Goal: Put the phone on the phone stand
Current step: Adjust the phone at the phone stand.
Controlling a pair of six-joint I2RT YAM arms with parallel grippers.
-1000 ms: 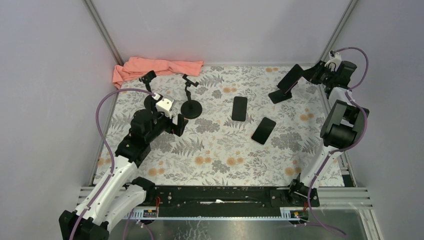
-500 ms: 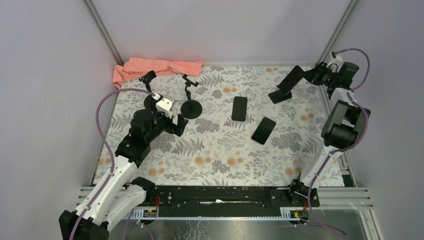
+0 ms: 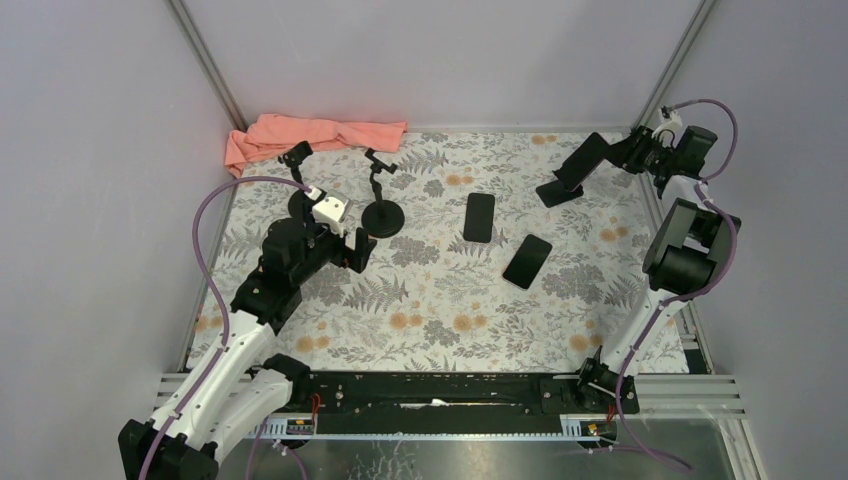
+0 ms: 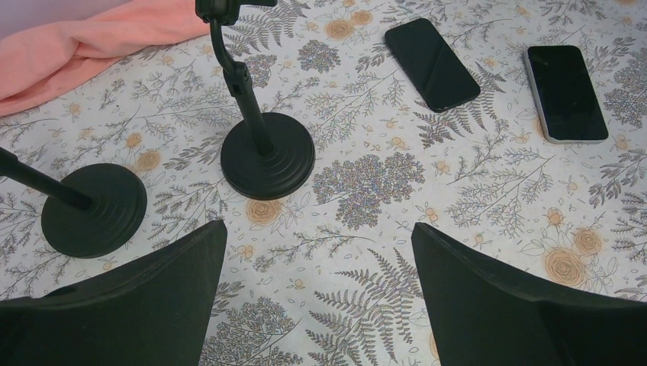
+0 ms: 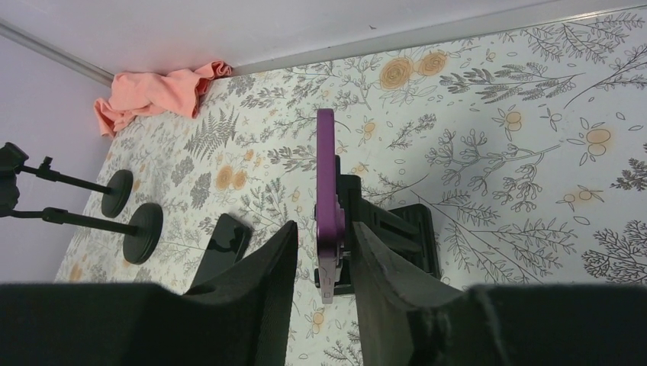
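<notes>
Slim, flat phone (image 5: 326,175), purple-edged, leaned on the angular black stand (image 5: 408,232), far-R of floral table (image 3: 440,300). My R gripper (image 5: 323,232) flanked it, slightly parted w/o pinching; L gripper (image 4: 317,244) was spread wide.

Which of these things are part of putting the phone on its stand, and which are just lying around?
In use: purple phone, folding stand, right gripper.
Lying about for now: flat phones, round-base stands, pink cloth.
</notes>
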